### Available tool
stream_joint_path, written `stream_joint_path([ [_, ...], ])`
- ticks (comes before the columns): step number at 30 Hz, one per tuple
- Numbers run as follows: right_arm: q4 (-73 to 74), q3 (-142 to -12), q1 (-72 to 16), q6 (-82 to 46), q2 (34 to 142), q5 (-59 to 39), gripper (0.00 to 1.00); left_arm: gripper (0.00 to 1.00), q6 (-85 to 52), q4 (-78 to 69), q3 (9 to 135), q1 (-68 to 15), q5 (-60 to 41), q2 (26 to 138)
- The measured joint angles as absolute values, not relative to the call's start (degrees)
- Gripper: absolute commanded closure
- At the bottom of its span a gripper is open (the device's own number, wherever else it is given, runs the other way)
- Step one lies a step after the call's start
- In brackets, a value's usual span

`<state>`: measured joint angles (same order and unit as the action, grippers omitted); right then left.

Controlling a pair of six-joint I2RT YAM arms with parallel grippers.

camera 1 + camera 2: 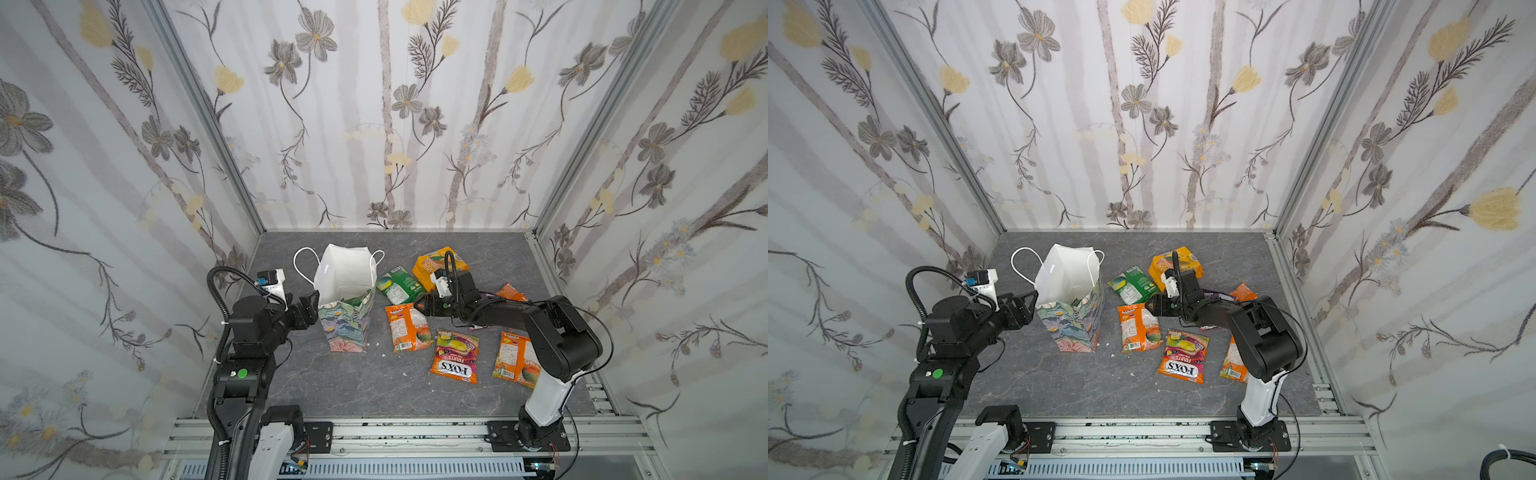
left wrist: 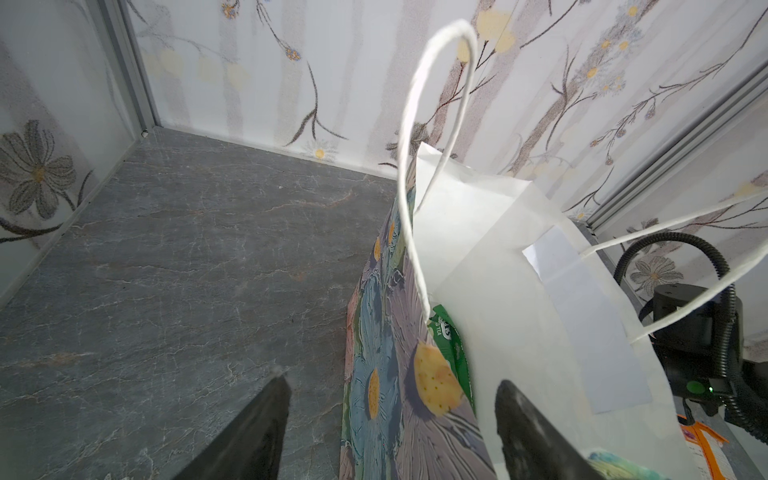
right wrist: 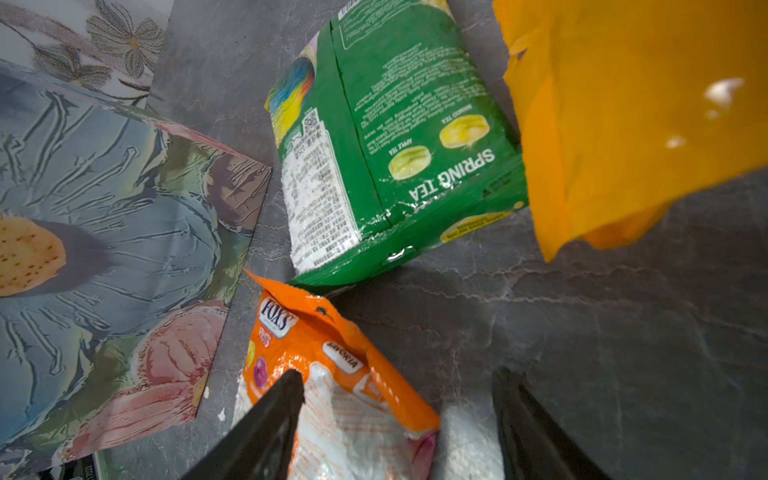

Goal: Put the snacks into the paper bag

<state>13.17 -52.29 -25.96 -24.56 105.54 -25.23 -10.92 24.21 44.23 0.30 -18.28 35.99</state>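
The paper bag (image 1: 347,328) (image 1: 1073,330) stands upright left of centre, and a green packet (image 2: 451,345) shows inside it. My left gripper (image 1: 311,305) (image 2: 392,380) is open just left of the bag, with both fingers outside; neither touches the paper. Snacks lie to the right of the bag: an orange packet (image 1: 407,328) (image 3: 332,374), a green one (image 1: 399,284) (image 3: 395,158), a yellow-orange one (image 1: 436,264), the FOX'S packet (image 1: 455,355) and another orange one (image 1: 515,359) partly under the right arm. My right gripper (image 1: 424,306) (image 3: 401,374) hangs open over the first orange packet's top corner.
Flowered wall panels close in on the left, back and right of the grey stone-look floor (image 1: 353,386). An aluminium rail (image 1: 415,432) runs along the front. A small orange packet (image 1: 513,293) lies behind the right arm. The bag's cord handles (image 2: 415,124) stick up.
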Motion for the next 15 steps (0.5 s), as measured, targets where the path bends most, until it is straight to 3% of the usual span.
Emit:
stream_joint_path([
  [3, 13.8, -52.9, -26.0, -24.5, 107.1, -25.6, 0.35, 0.23, -10.9, 24.2, 44.2, 0.3, -18.3, 36.0],
  [8, 14.8, -53.8, -26.0, -24.6, 108.8, -26.9, 0.52, 0.23, -10.9, 24.2, 44.2, 0.3, -18.3, 36.0],
  [13, 15.4, -53.8, -26.0, -25.2, 108.8, -27.9, 0.82, 0.23, -10.9, 24.2, 44.2, 0.3, -18.3, 35.9],
  [15, 15.6, -53.8, -26.0, -25.3, 108.8, -28.1, 0.89, 0.23, -10.9, 24.2, 44.2, 0.3, -18.3, 35.9],
])
